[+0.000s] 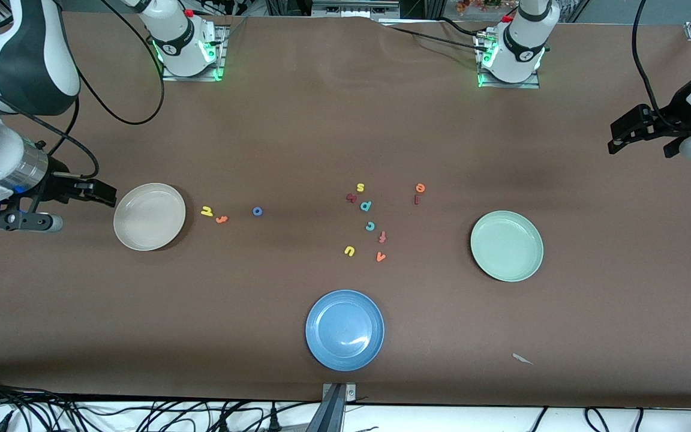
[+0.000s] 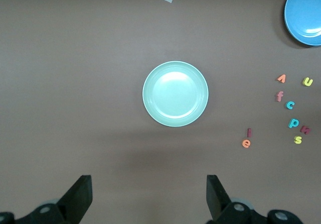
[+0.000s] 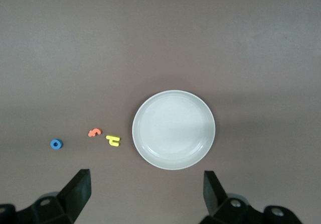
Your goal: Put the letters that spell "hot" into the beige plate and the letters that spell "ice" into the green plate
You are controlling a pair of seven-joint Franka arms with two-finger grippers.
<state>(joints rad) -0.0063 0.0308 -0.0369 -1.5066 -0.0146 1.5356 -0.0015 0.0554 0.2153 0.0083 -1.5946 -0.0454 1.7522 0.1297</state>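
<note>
Right gripper (image 1: 102, 193) wide open, empty, nearest yellow h (image 1: 206, 210), just past beige plate (image 1: 149, 216); left gripper (image 1: 621, 137) likewise open, waiting.

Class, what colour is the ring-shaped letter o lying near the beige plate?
Blue: the letter o shows best in the right wrist view.
</note>
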